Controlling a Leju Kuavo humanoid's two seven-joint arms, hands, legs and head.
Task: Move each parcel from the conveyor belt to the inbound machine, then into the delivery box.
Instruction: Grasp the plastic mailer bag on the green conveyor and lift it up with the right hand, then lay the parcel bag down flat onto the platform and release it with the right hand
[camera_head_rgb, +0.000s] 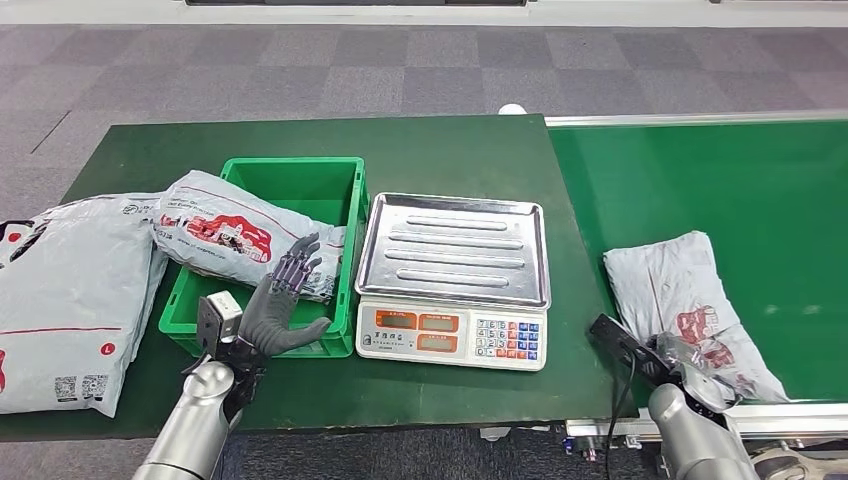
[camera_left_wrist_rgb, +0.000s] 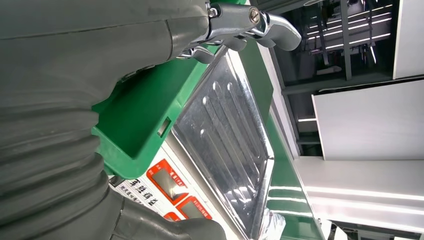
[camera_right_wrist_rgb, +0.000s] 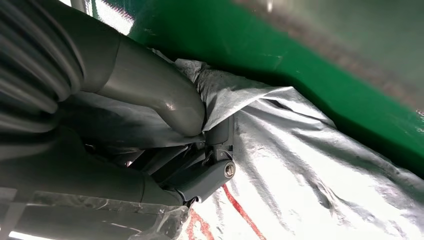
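Parcel on belt: grey poly-mailer parcel (camera_head_rgb: 690, 305) with red print lies on the green conveyor belt (camera_head_rgb: 760, 190) at the near right, not yet carried over.
Right hand: right hand (camera_head_rgb: 690, 372) sits at the near end of that parcel — in the right wrist view the thumb (camera_right_wrist_rgb: 150, 95) presses a fold of the grey film against the darker fingers (camera_right_wrist_rgb: 205, 177), so the hand appears to be pinching the parcel's edge.
Inbound machine: weighing scale (camera_head_rgb: 452, 280) stands on the green table (camera_head_rgb: 300, 150), just left of the belt; its steel pan (camera_head_rgb: 455, 250) is bare, so the weighing step for this parcel is still to come.
Delivery box: green crate (camera_head_rgb: 300, 185) stands just left of the scale; one printed grey parcel (camera_head_rgb: 235, 238) lies tilted across its left rim and middle — judged delivered.
Left hand: left hand (camera_head_rgb: 280, 310) hovers at the crate's near right corner, fingers spread, holding nothing.
Other parcels: large grey bags (camera_head_rgb: 70, 300) lie on the table left of the crate, outside it.
Progress: one parcel in the crate; the belt parcel is at the pick-up stage — the scale, then the crate, remain.
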